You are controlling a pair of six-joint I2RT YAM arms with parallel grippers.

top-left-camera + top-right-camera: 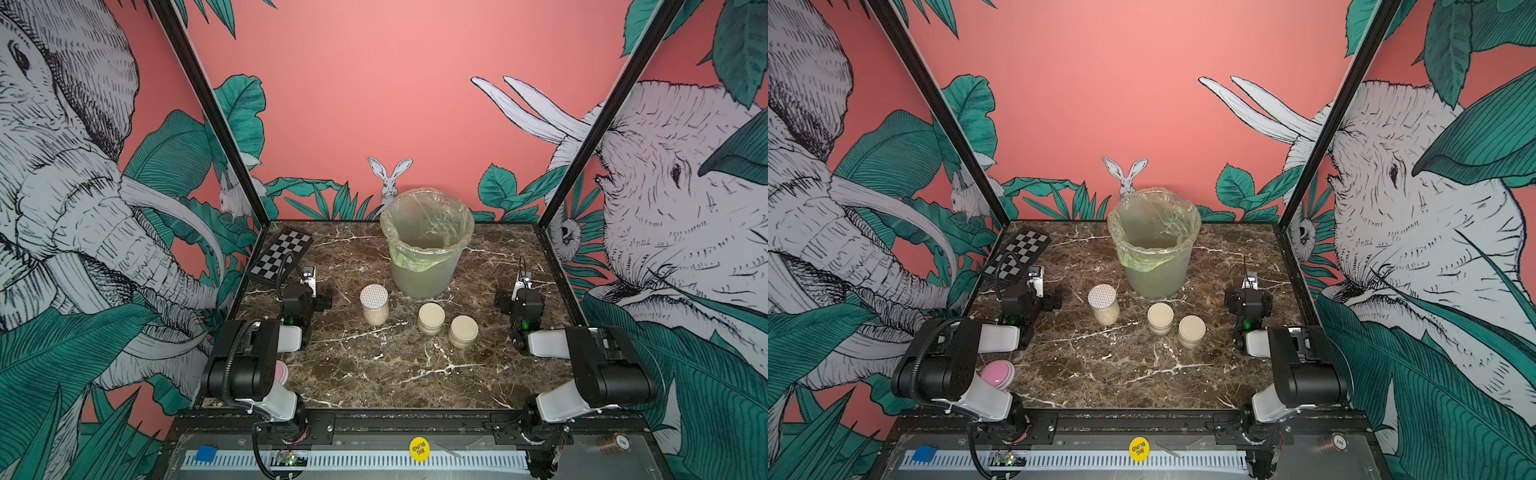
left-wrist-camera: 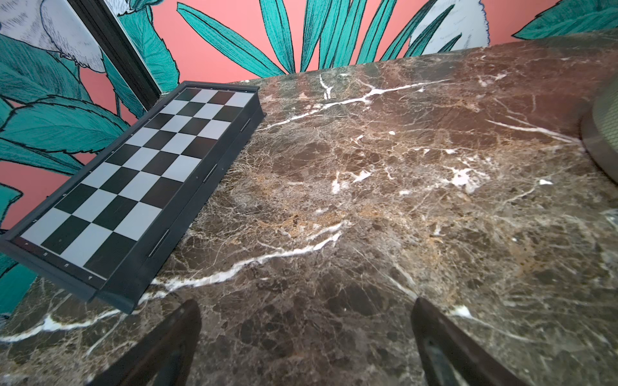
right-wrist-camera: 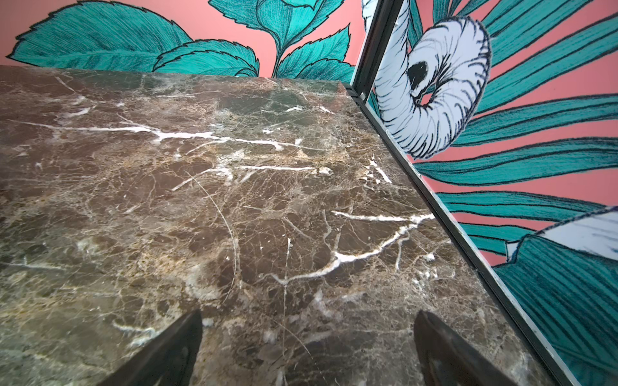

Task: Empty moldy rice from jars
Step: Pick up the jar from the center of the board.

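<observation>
1. Desk [image 1: 374, 374]: dark brown marble top with white veins. It carries every item below except the sticker.
2. Bin [image 1: 424, 266]: large and translucent, lined with a green-tinted bag [image 1: 409, 255]. It stands upright at the rear centre, mouth up.
3. Chessboard [image 2: 133, 187]: a folded black-and-white case lying flat at the rear left corner, just beyond the left gripper. No writing can be read on it.
4. Left gripper [image 2: 306, 307]: jaws spread wide, holding nothing, low over bare desk at the left side.
5. Right gripper [image 3: 307, 315]: jaws spread wide, holding nothing, low over bare desk at the right side.
6. Tall jar [image 1: 374, 305]: clear, with a white dotted lid. It stands upright with its long axis vertical, in front of the bin, nearer the left gripper but well apart from it.
7. Rear squat jar [image 1: 431, 319] and front squat jar [image 1: 463, 331]: beige lids on, upright, just beside each other. Both are nearer the right gripper and well apart from it.
8. Sticker [image 1: 419, 448]: a yellow disc on the front rail reading "BIG BLIND", with the text turned.
9. Moldy rice [image 1: 375, 318]: pale grains seen through the tall jar's wall.
</observation>
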